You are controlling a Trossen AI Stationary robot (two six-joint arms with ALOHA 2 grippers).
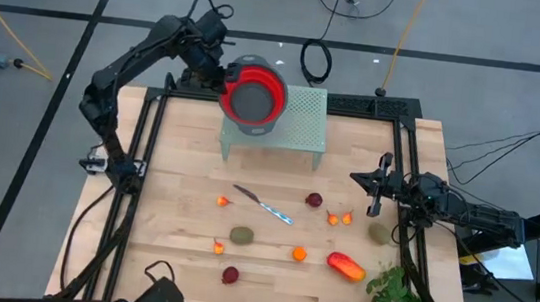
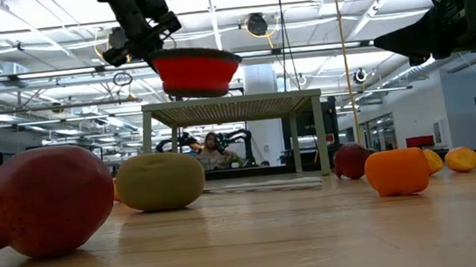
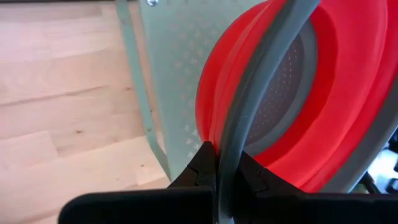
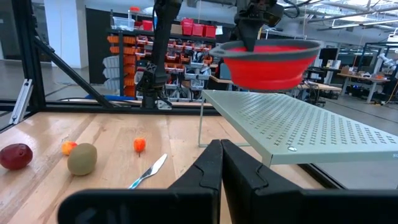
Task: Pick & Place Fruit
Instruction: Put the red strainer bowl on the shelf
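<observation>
Across the table (image 1: 177, 176), small scattered fruit (image 1: 345, 267), left pincer (image 3: 217, 163) gripping red bowl (image 1: 254, 96).

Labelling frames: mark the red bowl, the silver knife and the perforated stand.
red bowl (image 1: 253, 96), high view, grey mesh bottom.
silver knife (image 1: 262, 206), high view, mid-length.
perforated stand (image 4: 311, 134), right wrist view, top plate.

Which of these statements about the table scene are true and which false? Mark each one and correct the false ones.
1. The left pincer grips the rim of the red bowl. True.
2. The red bowl rests on the wooden table. False: it is held up above the pale green perforated stand.
3. The silver knife lies on the table among the fruit. True.
4. The right pincer holds a piece of fruit. False: it is shut and empty.
5. Fruit already lies in the bowl. False: none shows inside it.
</observation>
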